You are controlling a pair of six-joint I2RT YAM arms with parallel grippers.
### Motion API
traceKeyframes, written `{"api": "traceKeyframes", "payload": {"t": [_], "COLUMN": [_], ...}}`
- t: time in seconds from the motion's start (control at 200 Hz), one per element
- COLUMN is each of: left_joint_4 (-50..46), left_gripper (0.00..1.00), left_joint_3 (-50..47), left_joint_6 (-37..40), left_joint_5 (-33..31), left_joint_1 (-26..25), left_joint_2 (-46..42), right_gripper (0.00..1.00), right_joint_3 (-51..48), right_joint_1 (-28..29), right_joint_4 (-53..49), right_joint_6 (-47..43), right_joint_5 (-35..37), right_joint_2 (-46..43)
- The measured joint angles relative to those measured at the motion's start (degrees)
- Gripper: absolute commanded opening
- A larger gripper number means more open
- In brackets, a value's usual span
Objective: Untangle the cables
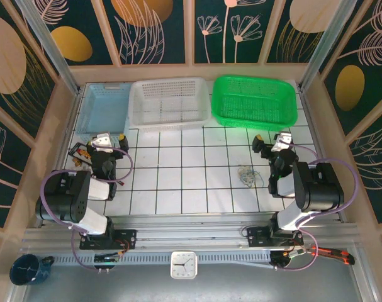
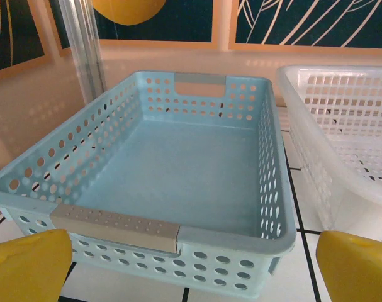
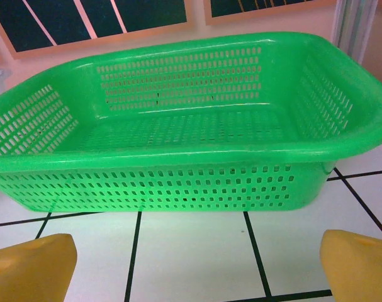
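While both arms sit folded close to their bases, nothing is engaged. Left pincer (image 2: 191,270) is spread wide and empty, facing the blue basket (image 2: 115,228). Right pincer (image 3: 191,267) is likewise spread and empty, facing the green basket (image 3: 178,156). The cables (image 1: 246,177) lie as a small loose knot on the tiled surface (image 1: 178,170), just beside the right arm's inner side, well apart from the left. Judgement: this is a parked pose and untangling has not begun. The right arm has the shorter reach.

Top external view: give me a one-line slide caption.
Both open: left gripper faces the blue basket, right gripper the green basket; the cables lie tangled by the right arm.
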Motion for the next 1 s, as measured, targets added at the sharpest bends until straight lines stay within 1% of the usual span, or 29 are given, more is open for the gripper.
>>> {"api": "traceKeyframes", "payload": {"t": [0.631,0.826,1.001], "left_joint_4": [0.0,0.0,0.0], "left_gripper": [0.99,0.99,0.99], "left_joint_3": [0.0,0.0,0.0], "left_joint_6": [0.0,-1.2,-1.6], "left_joint_5": [0.0,-3.3,-4.9], "left_joint_1": [0.0,0.0,0.0], "left_joint_2": [0.0,0.0,0.0], "right_gripper": [0.99,0.99,0.99], "right_joint_3": [0.0,0.0,0.0], "right_joint_1": [0.0,0.0,0.0], "right_joint_4": [0.0,0.0,0.0], "right_joint_6": [0.0,0.0,0.0], "right_joint_5": [0.0,0.0,-0.2], "right_joint_2": [0.0,0.0,0.0]}}
